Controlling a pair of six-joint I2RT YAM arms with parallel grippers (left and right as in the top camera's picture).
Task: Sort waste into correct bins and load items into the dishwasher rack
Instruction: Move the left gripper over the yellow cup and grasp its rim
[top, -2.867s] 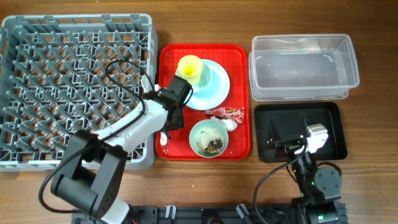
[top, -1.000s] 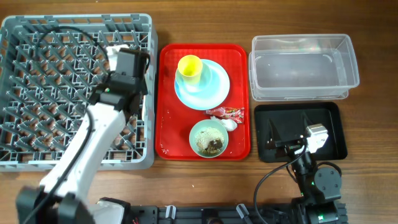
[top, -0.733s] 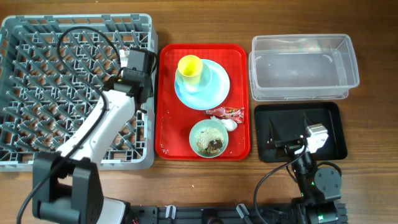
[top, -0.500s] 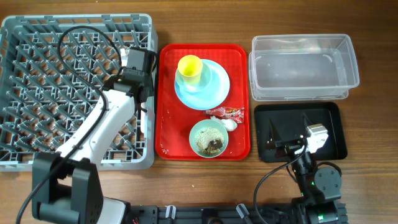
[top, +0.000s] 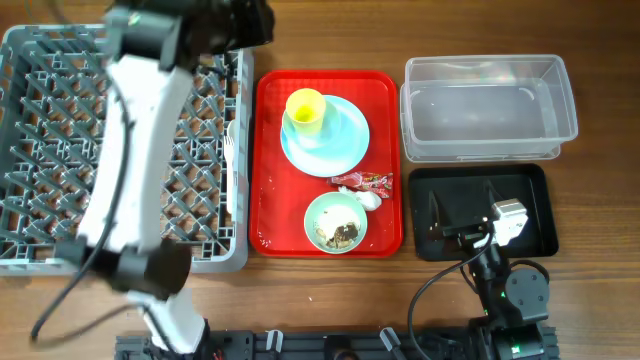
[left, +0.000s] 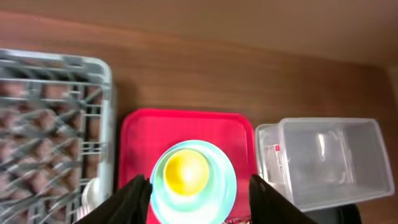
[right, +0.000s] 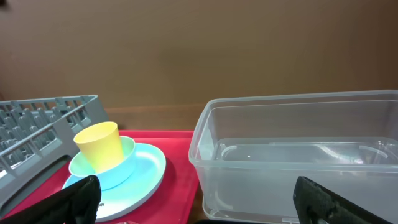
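Two arms are working over the worktop (top: 330, 35). The left arm is reaching high above the dishwasher rack's (top: 60, 150) far right corner, blurred. The left gripper (left: 199, 202) is looking down on the yellow cup (top: 305, 108) and blue plate (top: 345, 140), jaws apart and empty. The right gripper (right: 199, 199) is hovering low over the black tray (top: 530, 190), jaws spread wide, gripping nothing. A label on the clear tub (left: 277, 155) and the wrapper's (top: 365, 181) print are showing too small to read. White cutlery (top: 232, 150) is lying along the rack's right edge.
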